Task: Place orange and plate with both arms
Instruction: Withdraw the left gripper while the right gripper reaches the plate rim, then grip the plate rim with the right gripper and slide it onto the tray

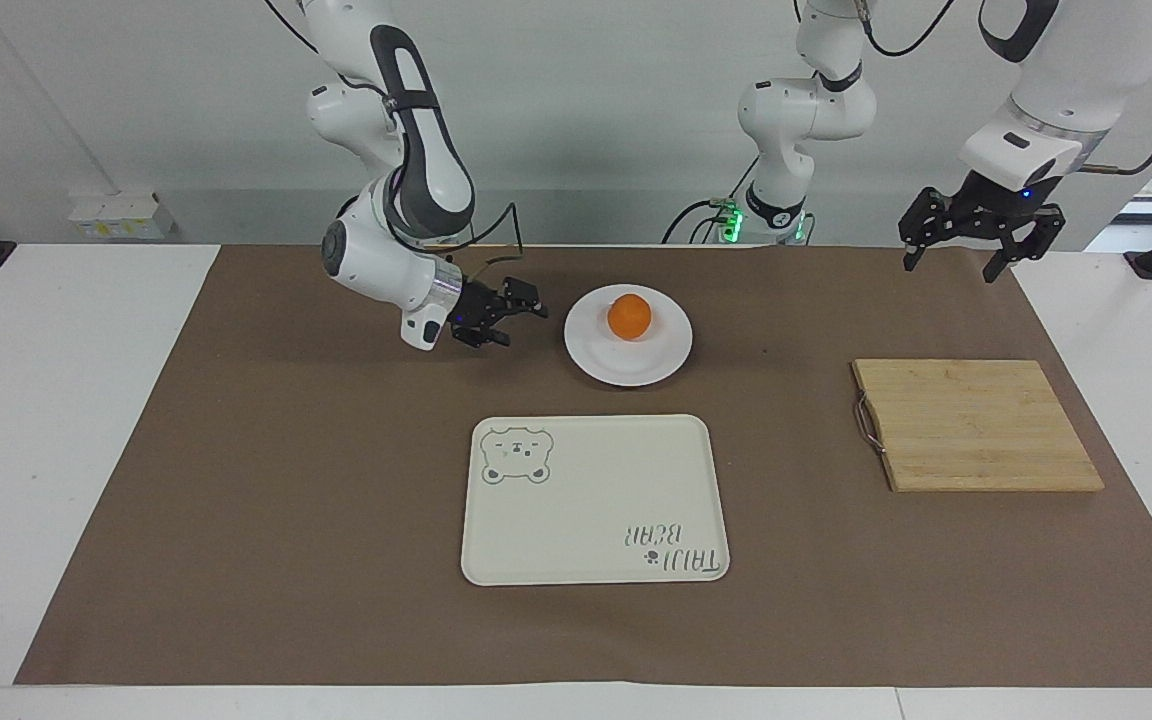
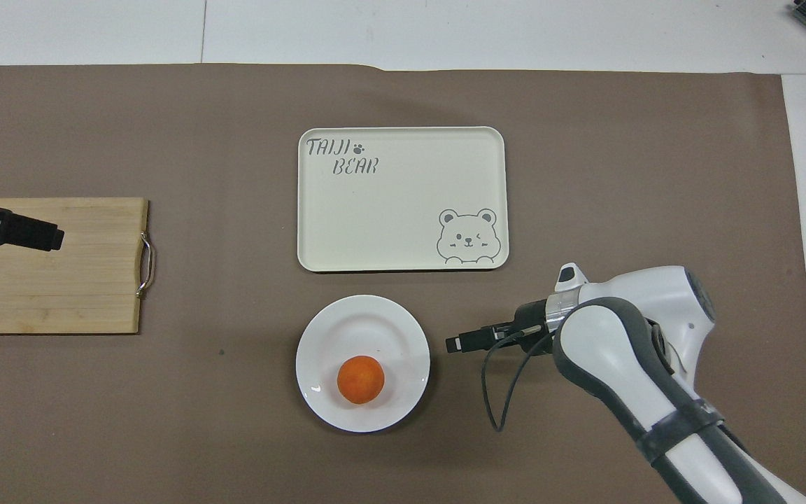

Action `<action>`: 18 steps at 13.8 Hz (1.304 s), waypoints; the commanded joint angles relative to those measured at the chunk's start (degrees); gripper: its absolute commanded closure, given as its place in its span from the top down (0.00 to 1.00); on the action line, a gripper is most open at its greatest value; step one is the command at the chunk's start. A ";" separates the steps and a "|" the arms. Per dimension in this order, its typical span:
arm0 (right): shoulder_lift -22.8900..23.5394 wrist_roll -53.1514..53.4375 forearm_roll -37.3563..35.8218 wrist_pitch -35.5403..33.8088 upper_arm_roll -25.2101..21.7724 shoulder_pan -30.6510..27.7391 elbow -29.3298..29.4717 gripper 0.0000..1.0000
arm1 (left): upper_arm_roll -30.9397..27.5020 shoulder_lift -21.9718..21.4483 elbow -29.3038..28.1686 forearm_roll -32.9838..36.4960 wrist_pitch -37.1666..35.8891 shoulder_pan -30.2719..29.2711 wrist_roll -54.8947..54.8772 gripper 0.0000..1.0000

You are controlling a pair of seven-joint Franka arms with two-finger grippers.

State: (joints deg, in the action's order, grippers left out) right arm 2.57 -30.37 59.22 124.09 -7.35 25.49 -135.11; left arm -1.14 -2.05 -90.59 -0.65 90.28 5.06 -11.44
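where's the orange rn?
The orange sits on the white plate, toward its robot-side edge, mid-table, nearer the robots than the bear tray. Neither gripper touches it.

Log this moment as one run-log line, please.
right claw: open, low beside plate | orange: on plate | left claw: open, raised, empty | tray: bare

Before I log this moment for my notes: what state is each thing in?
orange: resting on the plate, not held.
plate: flat on the mat, untouched.
tray: bare.
cutting board: bare.
right gripper: open, low beside the plate.
left gripper: open, raised, waiting.
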 commanded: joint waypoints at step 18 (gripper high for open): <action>3.76 0.05 27.78 16.99 -0.12 16.08 -2.80 0.00 | -0.97 0.20 2.43 1.62 -0.90 -0.67 -7.11 1.00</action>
State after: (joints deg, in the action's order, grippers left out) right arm 6.60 -29.76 83.70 142.21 -7.49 41.89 -138.45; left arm -2.52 -1.99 -89.33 0.21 90.22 4.92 -17.66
